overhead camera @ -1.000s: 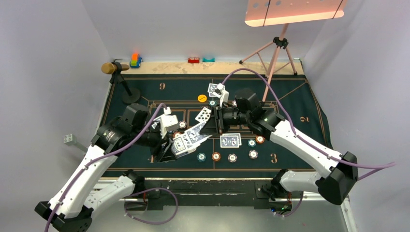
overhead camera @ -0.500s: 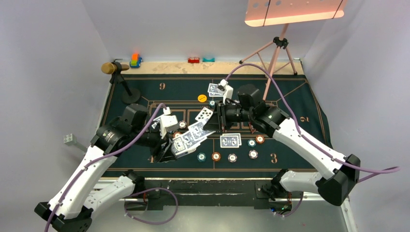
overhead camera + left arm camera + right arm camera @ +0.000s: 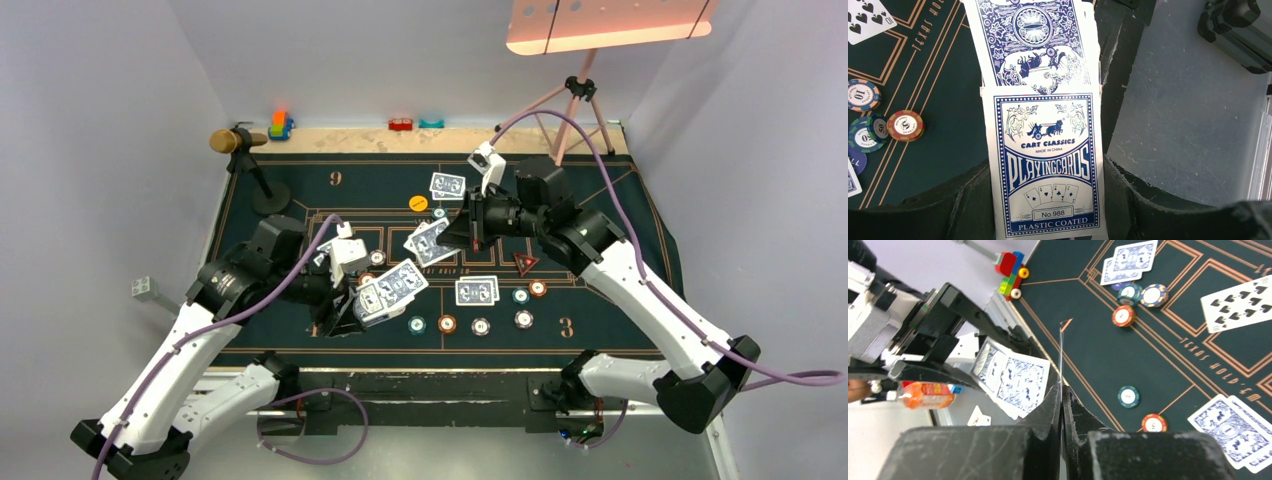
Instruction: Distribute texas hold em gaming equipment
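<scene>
Dark green mat (image 3: 620, 215), gold-lettered TEXAS HOLD'EM, lies under both arms. Left gripper (image 3: 1048, 210) clamps the deck (image 3: 1045, 165), labelled CART CLASSICS PLAYING CARDS, No.988, PLASTIC COATED. Right gripper (image 3: 463, 230), nearer the mat's far side, pinches one card (image 3: 430, 243), its long axis running from the fingertips out toward that deck.

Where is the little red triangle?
In the top view, the small red triangle lies on the dark green mat, right of centre, just beyond the orange-brown chip.

Here's the counter (image 3: 340, 138), green mat (image 3: 300, 190) spread over it, toys (image 3: 281, 125) along its far strip; card pairs (image 3: 477, 290), chips (image 3: 447, 323), red triangle (image 3: 524, 263) on the mat.
</scene>
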Action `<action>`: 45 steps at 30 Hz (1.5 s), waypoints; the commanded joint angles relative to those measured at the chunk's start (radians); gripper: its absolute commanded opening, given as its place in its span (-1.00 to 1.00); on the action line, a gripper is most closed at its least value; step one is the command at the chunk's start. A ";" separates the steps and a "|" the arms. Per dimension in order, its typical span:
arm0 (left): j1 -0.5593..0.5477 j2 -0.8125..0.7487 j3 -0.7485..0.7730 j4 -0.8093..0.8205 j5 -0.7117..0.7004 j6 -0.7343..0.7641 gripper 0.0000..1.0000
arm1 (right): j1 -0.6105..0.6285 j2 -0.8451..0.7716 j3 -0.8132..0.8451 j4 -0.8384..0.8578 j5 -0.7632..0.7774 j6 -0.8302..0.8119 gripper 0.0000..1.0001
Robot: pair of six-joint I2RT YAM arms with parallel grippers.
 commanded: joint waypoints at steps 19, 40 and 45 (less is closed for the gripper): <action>0.006 -0.032 0.021 0.031 0.034 -0.018 -0.61 | 0.019 0.376 0.269 -0.216 0.822 -0.265 -1.00; 0.006 -0.042 0.032 0.018 0.047 -0.026 -0.60 | 0.317 1.038 0.514 -0.335 1.629 -0.220 -1.00; 0.006 -0.041 0.030 0.023 0.048 -0.031 -0.60 | 0.318 1.050 0.486 -0.246 1.580 -0.240 -1.00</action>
